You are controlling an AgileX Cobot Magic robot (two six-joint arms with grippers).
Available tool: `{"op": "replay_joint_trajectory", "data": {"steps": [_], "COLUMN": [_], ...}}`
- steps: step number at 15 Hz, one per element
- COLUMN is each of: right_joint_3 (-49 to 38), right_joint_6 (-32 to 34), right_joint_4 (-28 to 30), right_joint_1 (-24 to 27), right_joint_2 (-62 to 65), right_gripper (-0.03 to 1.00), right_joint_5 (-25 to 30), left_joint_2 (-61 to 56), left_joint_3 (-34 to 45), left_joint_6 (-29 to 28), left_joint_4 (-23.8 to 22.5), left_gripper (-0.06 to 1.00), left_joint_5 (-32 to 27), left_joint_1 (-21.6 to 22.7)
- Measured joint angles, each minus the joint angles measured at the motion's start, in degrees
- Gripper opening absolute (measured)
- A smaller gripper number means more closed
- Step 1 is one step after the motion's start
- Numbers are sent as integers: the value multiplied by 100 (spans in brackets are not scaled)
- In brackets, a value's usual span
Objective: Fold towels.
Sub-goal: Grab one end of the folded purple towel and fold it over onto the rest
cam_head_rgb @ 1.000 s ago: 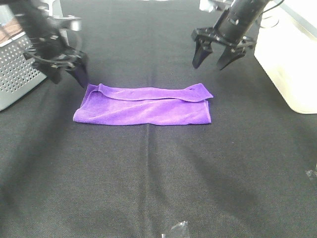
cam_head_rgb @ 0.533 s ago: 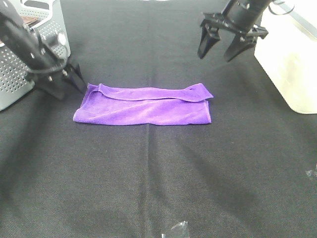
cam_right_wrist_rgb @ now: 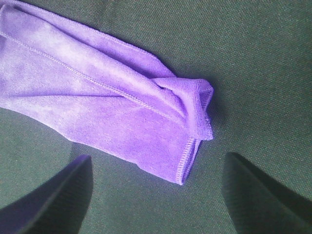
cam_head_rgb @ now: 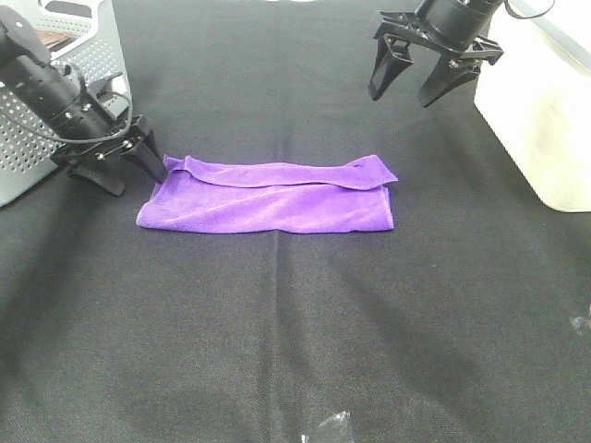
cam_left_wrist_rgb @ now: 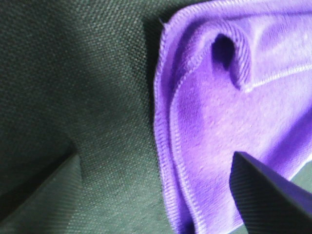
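Note:
The purple towel (cam_head_rgb: 268,196) lies folded in half as a long strip on the black table cloth, with its upper layer curled at both far corners. My left gripper (cam_head_rgb: 136,179) is open and low at the towel's left end. In the left wrist view the towel's stitched left edge (cam_left_wrist_rgb: 168,146) lies between the two fingers (cam_left_wrist_rgb: 265,195). My right gripper (cam_head_rgb: 403,96) is open and empty, raised behind the towel's right end. The right wrist view shows that end (cam_right_wrist_rgb: 187,105) from above, apart from the fingers (cam_right_wrist_rgb: 51,197).
A grey perforated basket (cam_head_rgb: 51,88) stands at the far left, close behind my left arm. A white container (cam_head_rgb: 545,111) stands at the right edge. Small clear plastic pieces lie at the front edge (cam_head_rgb: 328,426) and at the right edge (cam_head_rgb: 582,325).
My left gripper has dropped down and settled at the towel's left end. My right gripper has risen and moved back, away from the towel. The towel has not moved.

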State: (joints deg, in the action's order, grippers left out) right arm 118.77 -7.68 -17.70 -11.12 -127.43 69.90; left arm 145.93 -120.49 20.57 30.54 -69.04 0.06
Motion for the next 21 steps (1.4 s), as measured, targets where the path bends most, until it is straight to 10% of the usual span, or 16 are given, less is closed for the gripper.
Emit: {"op": "replay_joint_trajectory", "data": {"steps": [10,12,15,21], "right_joint_3": [0,0,0,0], "right_joint_6": [0,0,0,0], "right_joint_4": [0,0,0,0], "right_joint_1": [0,0,0,0], "right_joint_2": [0,0,0,0], "right_gripper": [70,70,70,70], "right_joint_5": [0,0,0,0], "left_joint_2": [332,367,395,46], "left_joint_3": [-80,-80,-80,-11], "left_joint_6": [-143,-138,-126,-149], "left_joint_4": [1003,802,539,-487], "left_gripper": [72,57,5,2], "left_joint_5": [-40,6,29,-29], "left_joint_1": [-665,-682,-682,-544]}}
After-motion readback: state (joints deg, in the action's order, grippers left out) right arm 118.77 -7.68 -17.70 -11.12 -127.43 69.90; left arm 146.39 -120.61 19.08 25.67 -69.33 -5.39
